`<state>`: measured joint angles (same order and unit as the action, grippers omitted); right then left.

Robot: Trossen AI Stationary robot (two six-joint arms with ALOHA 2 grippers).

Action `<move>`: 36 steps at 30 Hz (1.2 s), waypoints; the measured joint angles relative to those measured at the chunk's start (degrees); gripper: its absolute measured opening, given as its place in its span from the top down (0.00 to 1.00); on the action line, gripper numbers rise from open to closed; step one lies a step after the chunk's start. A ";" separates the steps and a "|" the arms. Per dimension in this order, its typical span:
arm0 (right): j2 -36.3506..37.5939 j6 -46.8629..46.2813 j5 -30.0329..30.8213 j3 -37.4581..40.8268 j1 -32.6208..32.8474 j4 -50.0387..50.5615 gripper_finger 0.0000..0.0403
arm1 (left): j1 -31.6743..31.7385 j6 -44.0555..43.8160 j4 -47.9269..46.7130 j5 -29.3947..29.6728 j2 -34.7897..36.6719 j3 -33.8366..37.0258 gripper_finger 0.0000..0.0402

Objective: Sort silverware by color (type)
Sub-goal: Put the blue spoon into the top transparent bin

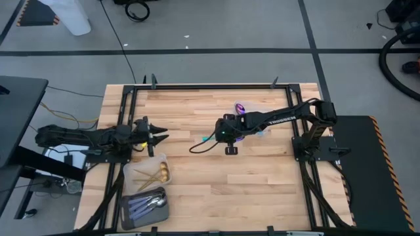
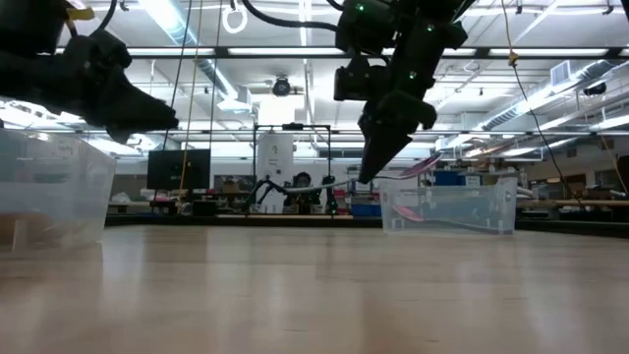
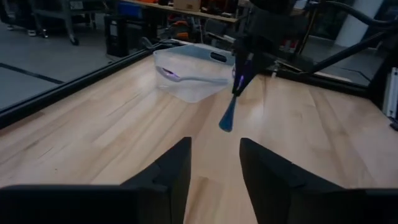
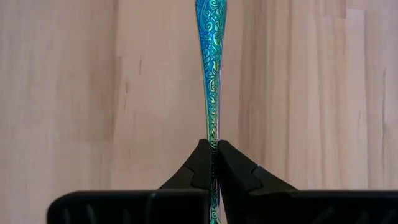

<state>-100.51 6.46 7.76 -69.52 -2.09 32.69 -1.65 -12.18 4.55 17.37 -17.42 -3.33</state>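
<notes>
The right gripper (image 4: pixel 212 152) is pinched tight on a teal-handled utensil (image 4: pixel 211 62) mid-table above the wood, its long handle pointing toward the left gripper (image 1: pixel 159 137), whose fingers sit apart, empty.

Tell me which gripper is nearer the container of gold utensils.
Left. The left gripper, fingers open, hovers just beyond the container of gold utensils. The right gripper is toward the table's middle, shut on an iridescent utensil.

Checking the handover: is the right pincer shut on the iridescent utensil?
Shut. The right pincer has its fingers pressed together on the iridescent utensil, held off the table.
</notes>
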 joint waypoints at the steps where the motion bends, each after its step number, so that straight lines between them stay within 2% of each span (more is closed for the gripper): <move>1: 0.00 0.12 0.37 -0.18 0.15 1.00 0.95 | 0.30 0.01 0.71 -0.01 -0.74 0.00 0.64; 8: 0.00 2.35 5.41 -5.31 1.34 11.65 0.95 | 1.63 0.80 5.30 -1.98 -6.00 -0.56 0.63; 17: 0.02 5.03 5.10 -5.81 1.41 11.54 0.95 | 1.81 0.39 4.55 -2.79 -13.20 -6.08 0.63; 20: 0.02 7.85 7.22 -5.81 2.31 11.52 0.95 | 1.81 -0.51 6.86 -2.79 -16.17 -6.14 0.62; 25: 0.02 13.49 14.10 -5.81 4.89 10.36 0.95 | 1.85 -0.36 14.73 -4.45 -21.19 -6.16 0.55; 32: 0.02 21.26 29.34 -5.79 8.64 6.28 0.95 | 1.88 -0.78 23.80 -4.66 -26.61 -6.22 0.48; 36: 0.02 27.20 39.07 -5.79 10.23 3.15 0.95 | 2.78 -2.89 22.70 -4.68 -29.87 -9.06 0.48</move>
<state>-100.49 33.66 46.82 -75.31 8.13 35.84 1.13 -15.06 27.25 12.68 -47.29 -12.39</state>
